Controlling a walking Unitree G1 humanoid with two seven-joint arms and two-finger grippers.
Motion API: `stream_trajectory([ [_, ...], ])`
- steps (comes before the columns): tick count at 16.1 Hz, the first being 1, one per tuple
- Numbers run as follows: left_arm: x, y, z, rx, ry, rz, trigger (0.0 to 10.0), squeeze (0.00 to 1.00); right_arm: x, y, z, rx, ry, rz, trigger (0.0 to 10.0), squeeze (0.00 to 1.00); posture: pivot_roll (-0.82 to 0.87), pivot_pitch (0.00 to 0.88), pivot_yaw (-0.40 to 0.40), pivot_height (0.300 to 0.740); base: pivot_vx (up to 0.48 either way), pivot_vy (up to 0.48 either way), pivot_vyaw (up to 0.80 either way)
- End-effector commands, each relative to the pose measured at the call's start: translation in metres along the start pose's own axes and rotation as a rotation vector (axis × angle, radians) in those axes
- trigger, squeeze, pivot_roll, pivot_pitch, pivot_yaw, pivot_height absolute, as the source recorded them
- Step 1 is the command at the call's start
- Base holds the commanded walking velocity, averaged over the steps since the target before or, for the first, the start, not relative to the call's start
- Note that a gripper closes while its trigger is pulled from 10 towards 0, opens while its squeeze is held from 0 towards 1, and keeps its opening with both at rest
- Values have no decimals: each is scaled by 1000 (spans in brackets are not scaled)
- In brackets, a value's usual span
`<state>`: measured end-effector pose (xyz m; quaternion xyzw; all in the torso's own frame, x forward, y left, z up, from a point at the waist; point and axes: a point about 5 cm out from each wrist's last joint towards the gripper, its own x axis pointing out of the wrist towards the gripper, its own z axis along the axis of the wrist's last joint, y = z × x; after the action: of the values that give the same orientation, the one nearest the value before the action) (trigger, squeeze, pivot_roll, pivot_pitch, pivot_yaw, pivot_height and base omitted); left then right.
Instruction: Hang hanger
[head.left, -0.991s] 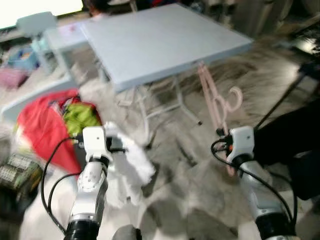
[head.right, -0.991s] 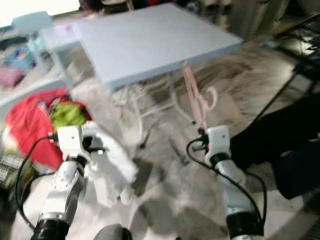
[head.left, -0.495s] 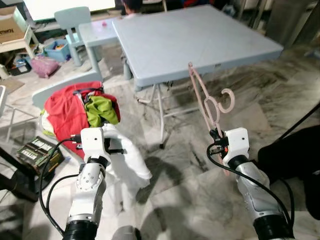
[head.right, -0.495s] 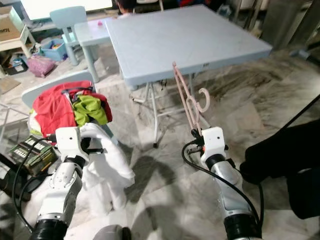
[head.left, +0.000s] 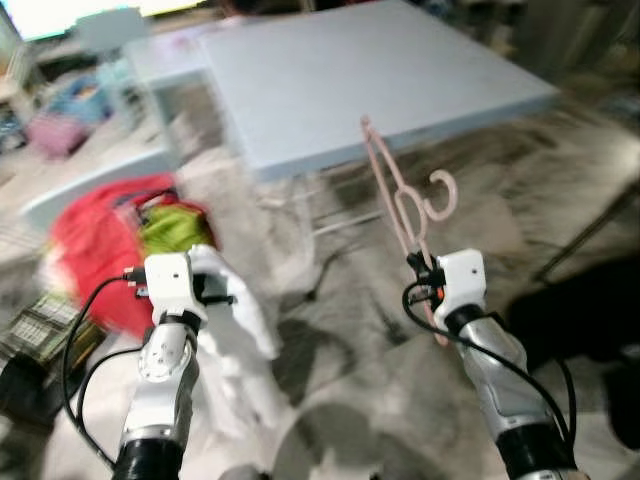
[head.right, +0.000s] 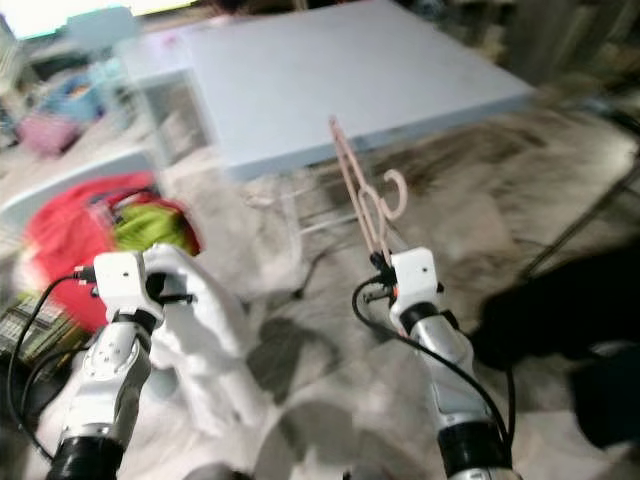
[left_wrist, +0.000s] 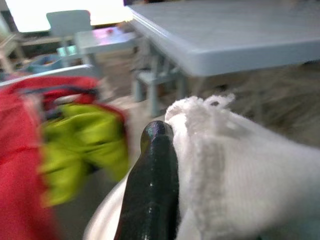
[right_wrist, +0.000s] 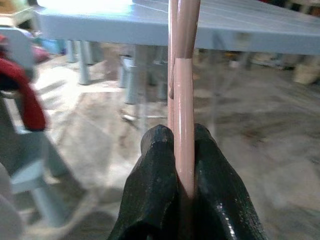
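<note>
Since half a second ago our head camera has swung, so the whole scene has slid and blurred; the pink hanger (head.left: 405, 205) sits at much the same spot against our right gripper (right_wrist: 181, 150), just right of centre in the eye views.

We see the hanger as a thin, pale pink plastic frame, seen nearly edge-on. Its long arm rises to the upper left toward the table edge, and its curled hook (head.left: 442, 194) points right, above the wrist housing. In the right wrist view its bar runs straight up the middle of the frame, with our two black fingers (right_wrist: 155, 175) pinched on it from either side.

Our left gripper (left_wrist: 155, 145), lower left of the eye views, is closed into a white towel-like cloth (head.left: 235, 330) that drapes down below it; one black finger (left_wrist: 152, 185) presses against the fuzzy fabric in the wrist view.

Behind the hanger, the pale blue-grey table (head.left: 330, 80) fills the upper middle of the frame, its edge just beyond the hanger's top tip. At middle left lie a red cloth (head.left: 90, 240) and a lime-green cloth (head.left: 170, 228), touching each other. A small light chair (head.left: 110, 30) stands at the upper left. Grey marble floor (head.left: 350, 360) spreads beneath.
</note>
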<state>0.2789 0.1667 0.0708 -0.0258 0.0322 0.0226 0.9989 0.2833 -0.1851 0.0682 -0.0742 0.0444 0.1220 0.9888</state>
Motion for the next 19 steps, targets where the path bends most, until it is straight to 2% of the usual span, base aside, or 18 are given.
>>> stream_trajectory([
  [1,3,-2,10,10,-54,-19,10000,0,3,-1,7,-9,-30,1,10000,0,-53,0,40,740,398,0,0],
  [11,4,-3,10,9,-53,-20,10000,0,3,0,6,-29,-30,10,10000,0,-46,0,33,740,420,0,0],
  [13,5,-3,9,0,-36,1,10000,0,0,0,3,-30,-23,14,10000,0,-46,0,33,740,174,0,0],
  [16,5,-4,11,-14,-46,14,10000,0,-4,1,-1,-26,-12,16,10000,0,-50,0,27,740,0,0,800],
  [19,4,-6,8,10,-31,17,10000,0,-5,2,-6,-2,3,4,10000,0,-43,0,22,740,0,0,800],
])
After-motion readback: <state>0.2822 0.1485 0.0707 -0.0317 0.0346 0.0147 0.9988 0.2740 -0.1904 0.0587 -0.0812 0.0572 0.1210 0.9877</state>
